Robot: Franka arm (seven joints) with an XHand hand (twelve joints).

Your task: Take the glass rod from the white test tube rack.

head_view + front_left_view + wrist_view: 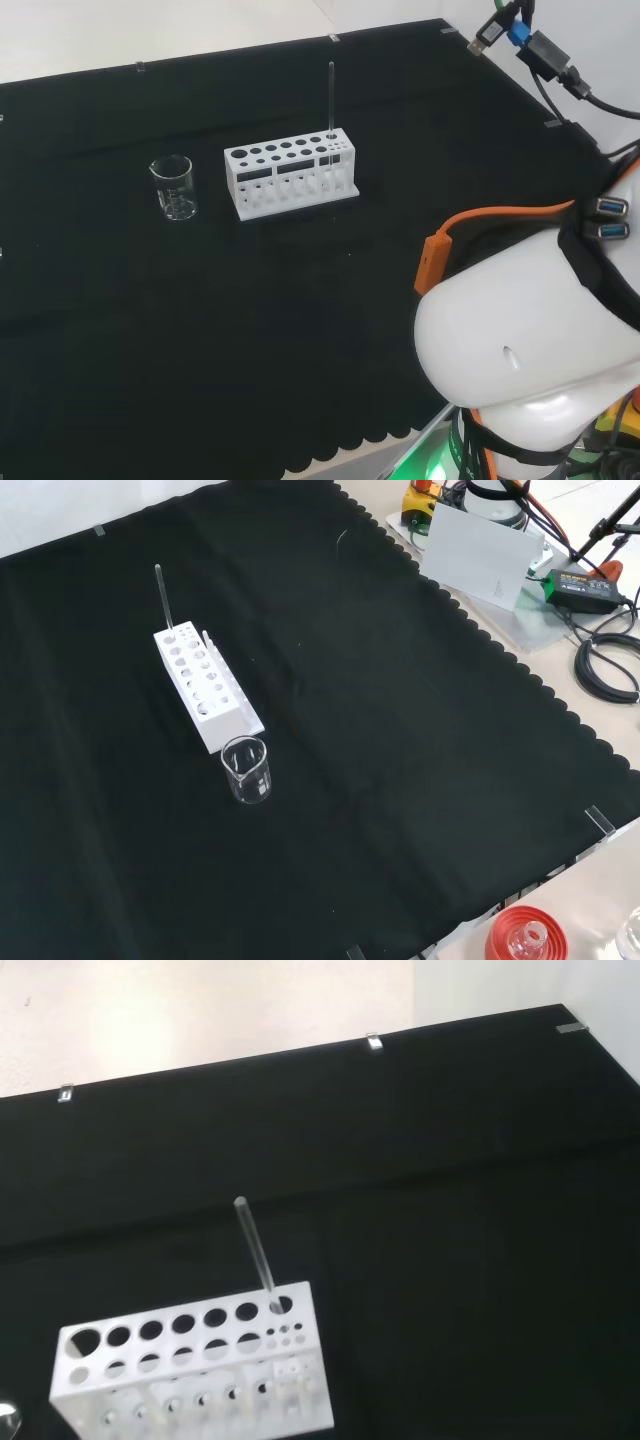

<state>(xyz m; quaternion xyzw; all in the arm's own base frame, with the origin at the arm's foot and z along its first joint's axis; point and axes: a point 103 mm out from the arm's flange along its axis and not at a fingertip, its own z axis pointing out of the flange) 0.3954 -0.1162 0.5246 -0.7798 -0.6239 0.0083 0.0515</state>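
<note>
Upright at the white test tube rack's [290, 176] end stands the glass rod [331, 100].

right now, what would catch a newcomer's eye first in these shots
The white test tube rack stands out against the black cloth near the bench's middle. A thin glass rod rises upright from a hole at the rack's right end in the head view. A small clear beaker stands just left of the rack in that view, apart from it.
</note>
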